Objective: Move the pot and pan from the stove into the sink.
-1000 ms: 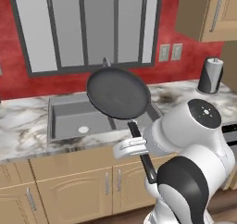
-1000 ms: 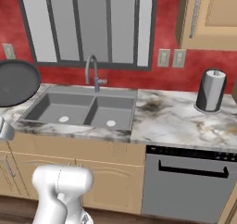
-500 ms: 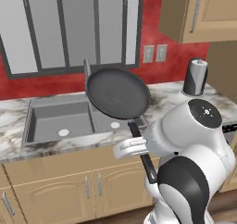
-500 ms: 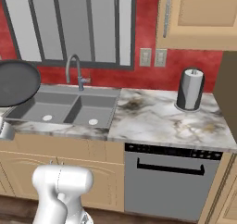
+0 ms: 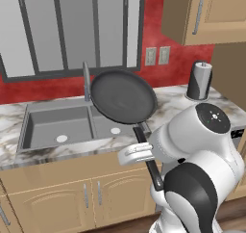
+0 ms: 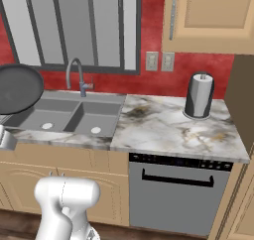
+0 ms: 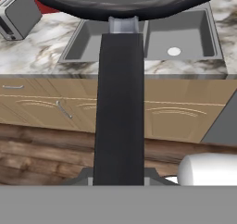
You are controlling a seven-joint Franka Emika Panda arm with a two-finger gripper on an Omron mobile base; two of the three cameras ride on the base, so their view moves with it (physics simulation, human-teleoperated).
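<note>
We see the pan (image 5: 124, 96) held up in the air in front of the sink (image 5: 57, 126), over the near edge of the desk (image 6: 168, 130), its handle (image 5: 148, 156) reaching down and toward us from the sink into the gripper (image 5: 139, 151). The faucet (image 6: 77, 75) rises behind the sink, against the wall. Right of the sink, well apart, a paper towel roll (image 6: 199, 96) stands upright on the desk. A dishwasher (image 6: 176, 194) sits below the desk, right of the sink. In the hand view a toaster (image 7: 16, 15) rests on the desk beside the sink
</note>
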